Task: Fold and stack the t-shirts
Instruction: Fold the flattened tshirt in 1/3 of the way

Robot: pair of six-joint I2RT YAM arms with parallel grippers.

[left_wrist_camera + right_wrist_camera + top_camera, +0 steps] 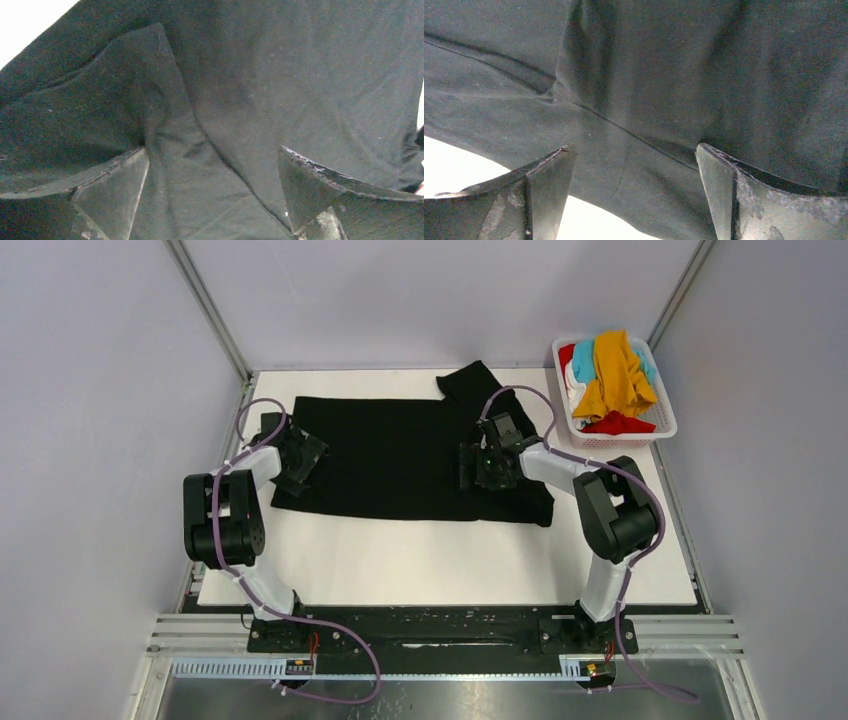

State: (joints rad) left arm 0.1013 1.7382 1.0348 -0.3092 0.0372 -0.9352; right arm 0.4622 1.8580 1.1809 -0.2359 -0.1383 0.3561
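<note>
The large black t-shirt [395,455] lies spread flat across the white table, one sleeve sticking out at the back [470,380]. My left gripper [298,458] is open, low over the shirt's left edge; in the left wrist view its jaws [212,150] stand wide apart over a folded flap of the black t-shirt [240,85]. My right gripper [478,468] is open over the shirt's right part; the right wrist view shows its jaws [634,147] apart above a seam of the black t-shirt [664,75]. The mustard-orange [615,375], teal-blue [581,350], red [617,424] and white [577,397] t-shirts lie bunched in the basket.
The white slotted basket [664,422] stands at the back right corner of the white table [430,560]. Grey walls and metal frame posts close in the table at the back and sides. The arm bases sit at the near edge.
</note>
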